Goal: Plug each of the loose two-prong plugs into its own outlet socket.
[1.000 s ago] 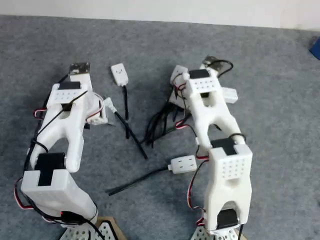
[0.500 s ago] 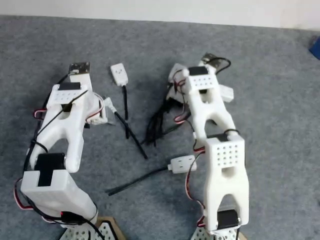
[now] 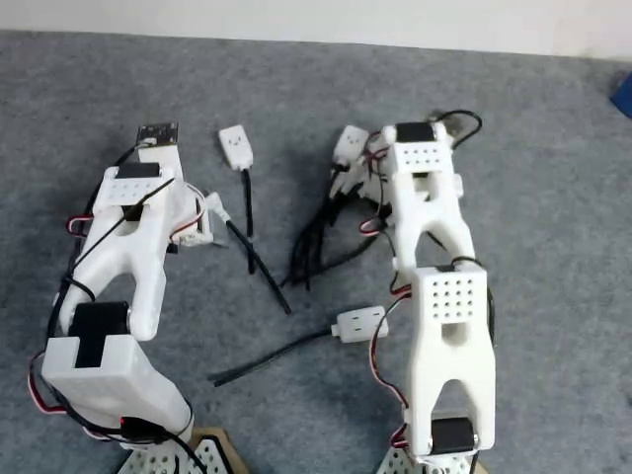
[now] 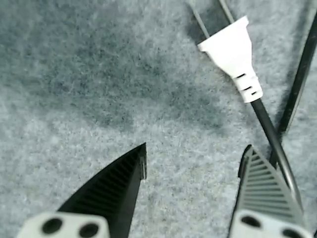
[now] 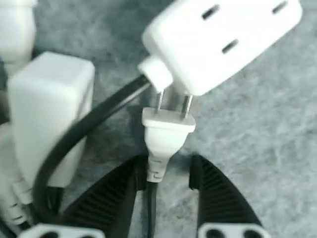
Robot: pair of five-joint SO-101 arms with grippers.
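The right gripper point(image 5: 167, 159) is closing around the neck of a plug point(image 5: 167, 130), a white two-prong one, with a black finger on either side where the cable leaves it. The plug's two metal prongs point at a white socket block point(image 5: 223, 39). Their tips reach the block's edge just beside its own cable, and bare metal shows along their whole length. The block's slots lie on a face turned away from the prongs. A second white block point(image 5: 49, 114) sits close beside, with a black cable looped in front of it. In the high view this group lies at about 1 o'clock from the middle of the grey carpet point(image 3: 513, 118), and a tangle of black cables point(image 3: 316, 242) trails from it towards 7 o'clock.

The left gripper point(image 4: 195, 148) has its jaws wide apart over bare carpet. The loose plug point(image 4: 232, 49) lies flat just beyond the fingertips, not touching them, and its black cable runs back beside one finger. In the high view the loose plug is at 9 o'clock from the middle, beside the left arm's wrist. A single socket point(image 3: 235, 145) lies at 11 o'clock, its cable running towards 6 o'clock. A socket strip point(image 3: 360, 324) lies at 5 o'clock, just beside the right arm, its cable heading towards 8 o'clock
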